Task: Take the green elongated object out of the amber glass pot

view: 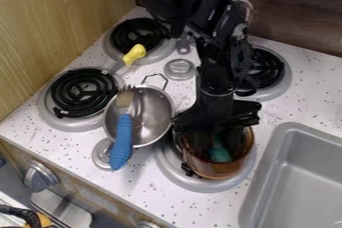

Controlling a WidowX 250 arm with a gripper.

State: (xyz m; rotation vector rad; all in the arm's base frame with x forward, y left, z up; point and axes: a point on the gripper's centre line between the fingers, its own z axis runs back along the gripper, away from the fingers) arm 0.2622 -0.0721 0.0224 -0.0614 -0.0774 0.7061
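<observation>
Hanging at round coppery pot [215, 171] | end effector [215, 138]: aperture, hold unclear | green object [220, 154] inside

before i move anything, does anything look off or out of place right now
Mildly odd: the steel pan sits between the left burner and the copper pot, not centred on a burner, and the blue-handled fork juts over its rim, so it might get knocked. I see no spill.
</observation>
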